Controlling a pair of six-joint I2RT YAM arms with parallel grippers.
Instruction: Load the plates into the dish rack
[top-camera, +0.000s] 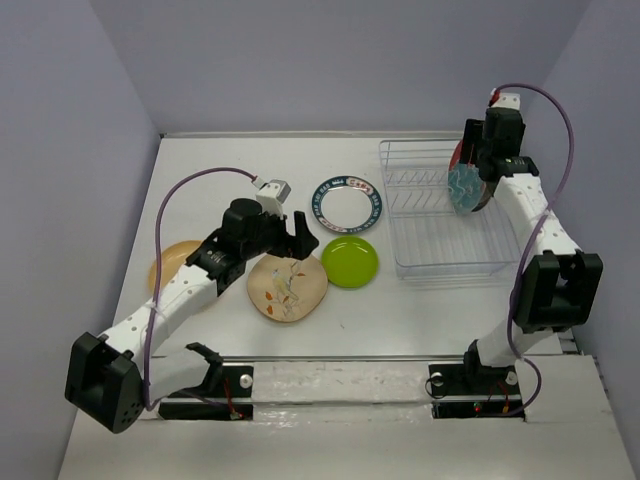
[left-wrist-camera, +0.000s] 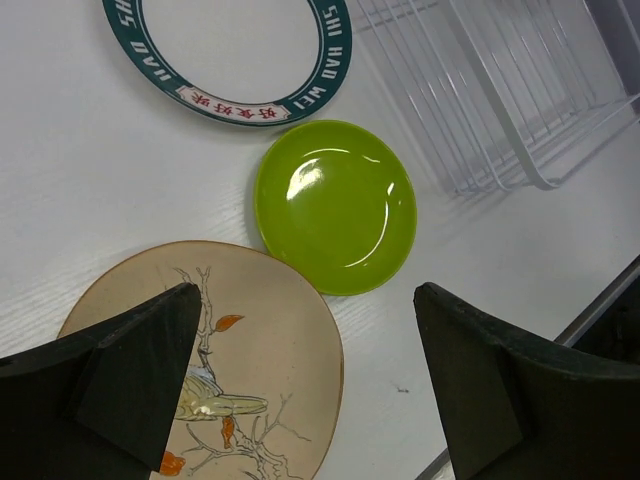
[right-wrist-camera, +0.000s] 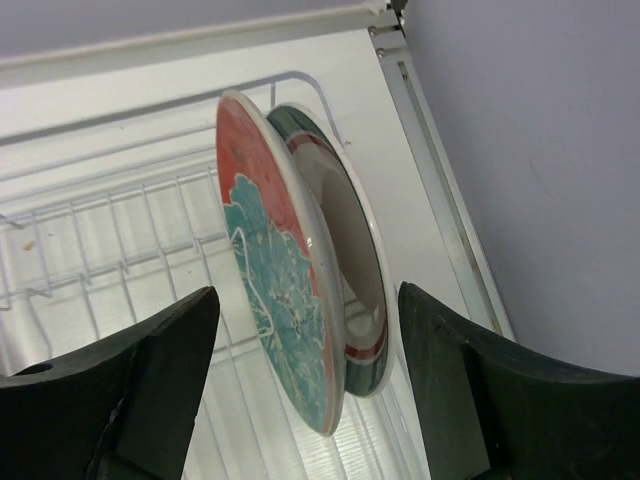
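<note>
Top external view: the dish rack (top-camera: 445, 215) sits at the right of the table (top-camera: 250, 160). The red plate with teal flower (top-camera: 465, 188) (top-camera: 475, 180) stands on edge at the rack's far right end, with the right gripper directly over it. Four plates lie flat on the table outside the rack: the teal-rimmed plate (top-camera: 346, 203), the lime green plate (top-camera: 350, 262), the beige bird plate (top-camera: 287, 288) and the tan-orange plate (top-camera: 175, 262), which is partly under the left arm. The left gripper (top-camera: 300, 235) hovers above the beige bird plate. Left wrist view: the jaws are spread wide and hold nothing, with the beige bird plate and the lime green plate below, just beside each other. These plates are probably rigid, glazed, slippery and breakable. Lying flat, each offers only its raised rim, so pinch there across the edge. Right wrist view: the jaws stand apart on either side of the red plate and touch neither face. A second teal-rimmed plate (right-wrist-camera: 350, 260) leans directly behind it in the rack.
</note>
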